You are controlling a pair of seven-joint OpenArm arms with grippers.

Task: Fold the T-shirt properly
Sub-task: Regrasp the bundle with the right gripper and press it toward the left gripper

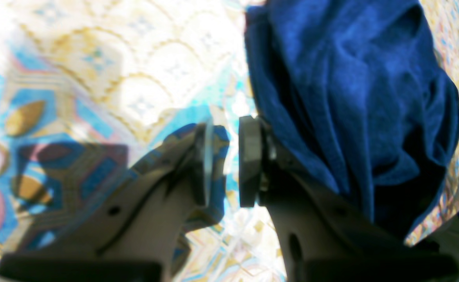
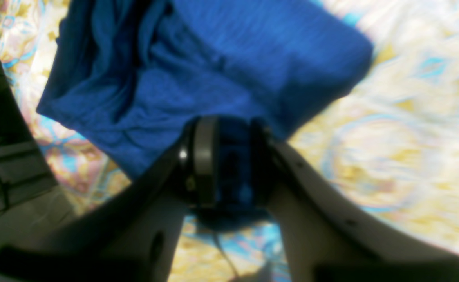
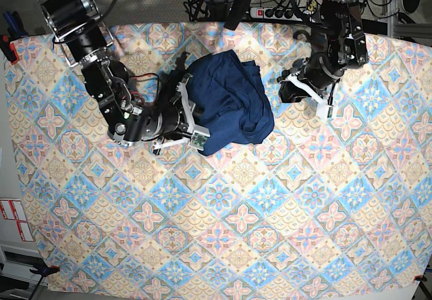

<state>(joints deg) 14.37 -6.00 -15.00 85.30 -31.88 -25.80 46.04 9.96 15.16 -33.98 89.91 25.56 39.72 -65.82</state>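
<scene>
Colourful patterned cloth (image 3: pixel 223 246) is spread over the table, and the T-shirt (image 3: pixel 229 101) is bunched near its top middle. Blue fabric is seen between the right gripper (image 2: pixel 225 164) pads, probably for a fold. Nothing is held by the slightly parted left gripper (image 1: pixel 225 160), which is kept beside the shirt.

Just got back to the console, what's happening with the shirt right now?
The dark blue shirt lies bunched in a rough bundle on the patterned tablecloth, not neatly folded yet. The right pincer is at the bundle's edge with blue fabric between its pads. The left pincer sits beside the shirt with a gap between its pads and nothing in it, fabric only lying against its outer side.
</scene>
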